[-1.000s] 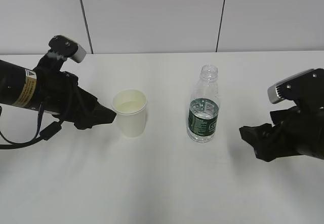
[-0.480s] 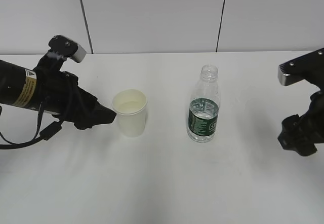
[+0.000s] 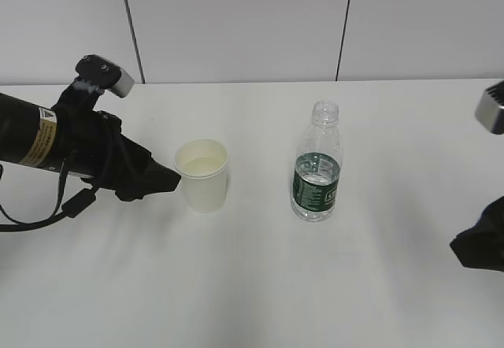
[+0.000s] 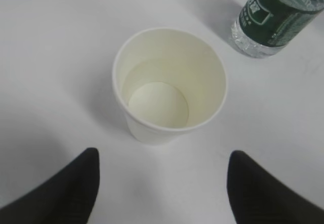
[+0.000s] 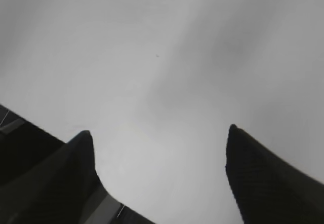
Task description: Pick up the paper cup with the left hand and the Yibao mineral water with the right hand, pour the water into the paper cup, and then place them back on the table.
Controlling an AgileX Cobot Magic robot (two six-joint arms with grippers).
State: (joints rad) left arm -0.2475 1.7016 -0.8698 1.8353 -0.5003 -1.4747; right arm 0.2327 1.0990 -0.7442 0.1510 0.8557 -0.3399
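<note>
The paper cup stands upright on the white table, left of centre; it also shows in the left wrist view, with a cream inside. The Yibao mineral water stands upright to its right, uncapped, partly filled with water; its lower part shows in the left wrist view. My left gripper is open just left of the cup, fingertips short of it, holding nothing. My right gripper is at the right edge, open and empty, over bare table.
A pale wall with two dark vertical seams runs behind the table's far edge. A black cable hangs under the left arm.
My right arm has drawn back to the right and upward, away from the bottle, now mostly out of frame. The left arm, cup and bottle have not moved.
</note>
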